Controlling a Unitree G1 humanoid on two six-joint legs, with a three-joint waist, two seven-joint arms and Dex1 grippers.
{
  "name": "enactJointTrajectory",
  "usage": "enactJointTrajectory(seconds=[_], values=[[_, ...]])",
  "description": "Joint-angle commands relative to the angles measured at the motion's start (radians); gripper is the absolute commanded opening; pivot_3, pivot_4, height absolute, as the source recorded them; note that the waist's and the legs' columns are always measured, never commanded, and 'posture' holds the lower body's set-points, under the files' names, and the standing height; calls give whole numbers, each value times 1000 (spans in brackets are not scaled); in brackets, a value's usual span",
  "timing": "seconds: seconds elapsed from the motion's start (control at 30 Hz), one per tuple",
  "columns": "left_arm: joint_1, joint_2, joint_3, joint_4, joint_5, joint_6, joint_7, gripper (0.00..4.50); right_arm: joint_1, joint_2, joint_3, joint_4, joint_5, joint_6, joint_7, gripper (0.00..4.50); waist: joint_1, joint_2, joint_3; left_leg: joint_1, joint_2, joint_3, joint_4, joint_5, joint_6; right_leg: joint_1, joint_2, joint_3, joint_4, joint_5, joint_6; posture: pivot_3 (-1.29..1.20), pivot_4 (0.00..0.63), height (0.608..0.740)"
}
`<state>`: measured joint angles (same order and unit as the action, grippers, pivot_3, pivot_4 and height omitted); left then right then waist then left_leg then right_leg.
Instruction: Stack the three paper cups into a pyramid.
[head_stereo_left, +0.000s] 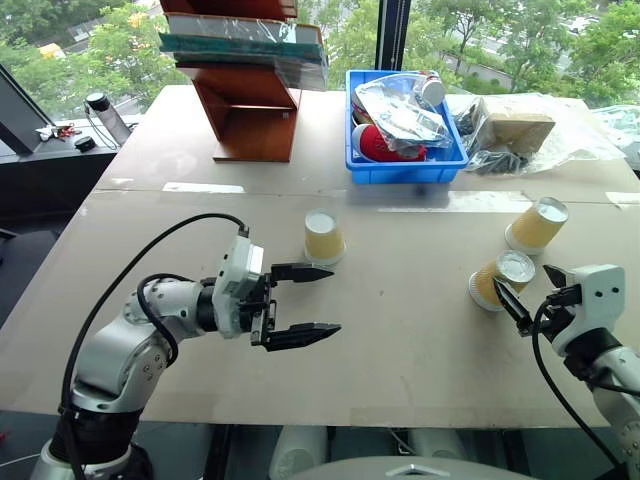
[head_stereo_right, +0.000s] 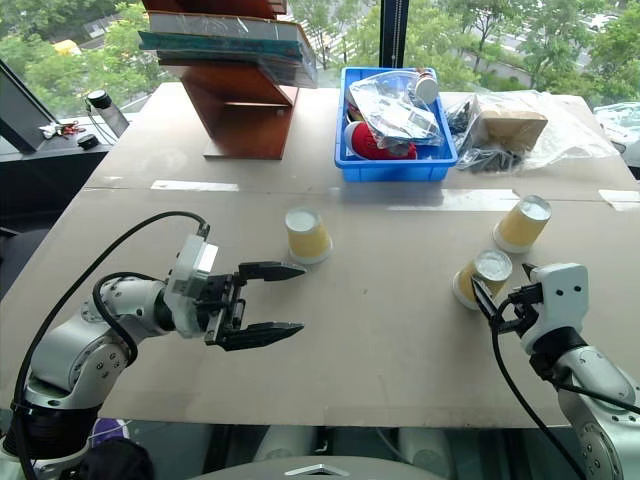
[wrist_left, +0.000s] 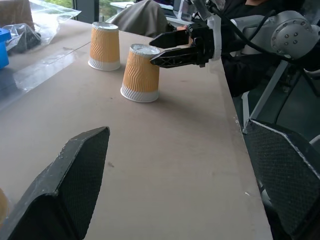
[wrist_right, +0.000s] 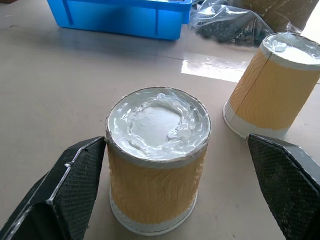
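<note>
Both claws gape wide: right gripper (head_stereo_left: 527, 291) beside 1 upturned paper cup (head_stereo_left: 497, 278) near the bench's right edge, left gripper (head_stereo_left: 306, 304) empty.

Two paper cups stand upside down on the tan tabletop (wrist_right: 55, 105), white bases up. The nearer cup (wrist_right: 157, 165) sits between the right gripper's (wrist_right: 170, 195) two black fingers (wrist_right: 65, 190), which stand wide apart on either side of it without touching it. The second cup (wrist_right: 277, 92) stands beside it, apart, further from the gripper. Beyond them, toward the far edge of the tabletop, lie a blue bin (wrist_right: 120, 15) and crumpled clear plastic wrap (wrist_right: 225, 22).
</note>
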<state>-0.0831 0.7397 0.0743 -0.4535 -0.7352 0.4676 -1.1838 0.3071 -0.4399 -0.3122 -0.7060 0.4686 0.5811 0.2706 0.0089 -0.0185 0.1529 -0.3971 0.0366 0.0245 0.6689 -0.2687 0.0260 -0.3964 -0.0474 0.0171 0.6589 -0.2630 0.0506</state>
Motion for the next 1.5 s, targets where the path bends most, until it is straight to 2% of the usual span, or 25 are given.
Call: enactJointTrajectory(seconds=[0.03, 0.1, 0.13, 0.23, 0.3, 0.37, 0.5, 0.6, 0.67, 0.8, 0.9, 0.97, 1.1, 1.37, 1.5], values=[[2, 11, 38, -38, -33, -10, -4, 4500, -34, 6, 2, 53, -18, -48, 19, 4457, 2, 0, 0, 0, 0, 0, 0, 0, 0, 0, 0, 0, 0, 0, 0, 0, 150, 740], [1, 13, 42, -41, -36, -7, 3, 4500, -42, 9, -1, 79, -17, -62, 35, 4457, 3, 0, 0, 0, 0, 0, 0, 0, 0, 0, 0, 0, 0, 0, 0, 0, 150, 740], [0, 12, 43, -42, -38, -6, 7, 4500, -44, 10, -2, 92, -19, -71, 41, 4230, 3, 0, 0, 0, 0, 0, 0, 0, 0, 0, 0, 0, 0, 0, 0, 0, 150, 740], [1, 12, 46, -42, -40, -4, 9, 4500, -48, 12, -2, 111, -24, -87, 53, 3278, 2, 0, 0, 0, 0, 0, 0, 0, 0, 0, 0, 0, 0, 1, 2, 0, 150, 740], [3, 12, 51, -39, -44, -4, 7, 4500, -53, 11, 0, 112, -25, -96, 59, 2243, 2, 0, 0, 0, 0, 0, 0, 0, 0, 0, 0, 0, 0, 1, 2, 0, 150, 740], [8, 11, 57, -32, -46, -4, 3, 4500, -56, 6, 5, 104, -30, -107, 68, 1843, 2, 0, 0, 0, 0, 0, 0, 0, 0, 0, 0, 0, 0, 1, 2, 0, 150, 740], [33, -23, 79, -3, -7, -64, 22, 4500, -62, -23, 33, 59, -25, -115, 117, 1843, 2, 0, 0, 0, 0, 0, 0, 0, 0, 0, 0, 0, 0, 1, 2, 0, 150, 740], [75, -81, 110, 39, 41, -258, -57, 4500, -98, -59, 96, 9, 13, -88, 180, 1843, -2, 1, 0, 0, 0, 1, 0, 0, 0, 0, 0, 1, 0, 1, 2, 0, 150, 740], [114, -48, 131, 60, -22, -191, -100, 4500, -162, -77, 170, -3, 33, -52, 215, 1843, -12, 0, 0, 1, 0, 1, 0, 0, 0, 0, 0, 1, 0, 1, 2, 0, 150, 740], [137, -27, 141, 83, -7, -210, -128, 4500, -300, -95, 324, 44, -4, -25, 264, 1843, -20, 0, 1, 1, 1, -1, 0, 0, 0, 0, 1, -1, 1, 1, 1, 0, 150, 740], [131, -9, 165, 56, -36, -172, -102, 4500, -425, -90, 464, 105, -39, -15, 319, 1843, -20, 0, 1, 0, 1, -1, 0, 0, 0, 0, 0, -1, 1, 1, 1, 0, 150, 740], [133, 12, 181, 27, -68, -126, -81, 4500, -472, -90, 508, 135, -49, -9, 343, 1843, -19, -1, 1, 0, 0, -1, 1, 0, 0, 0, 0, -1, 0, 1, 2, 0, 150, 740], [162, 46, 229, -35, -113, -68, -36, 4500, -530, -71, 515, 172, -46, 1, 344, 1843, -20, -1, 1, -1, 0, -1, 0, 0, 0, 0, -1, -1, 0, 2, 3, 0, 150, 740], [208, 34, 235, -63, -112, -61, 15, 4500, -513, -99, 511, 172, -50, 6, 373, 1843, -20, -1, 1, -1, 0, -2, 0, 0, 0, 0, -1, -2, 0, 2, 3, 0, 150, 740], [238, 27, 234, -57, -103, -79, 3, 4500, -567, -50, 564, 201, -62, 33, 364, 1843, -25, -1, 1, 0, 1, -1, 0, 0, 0, 0, 0, -1, 1, 2, 2, 0, 150, 740]])
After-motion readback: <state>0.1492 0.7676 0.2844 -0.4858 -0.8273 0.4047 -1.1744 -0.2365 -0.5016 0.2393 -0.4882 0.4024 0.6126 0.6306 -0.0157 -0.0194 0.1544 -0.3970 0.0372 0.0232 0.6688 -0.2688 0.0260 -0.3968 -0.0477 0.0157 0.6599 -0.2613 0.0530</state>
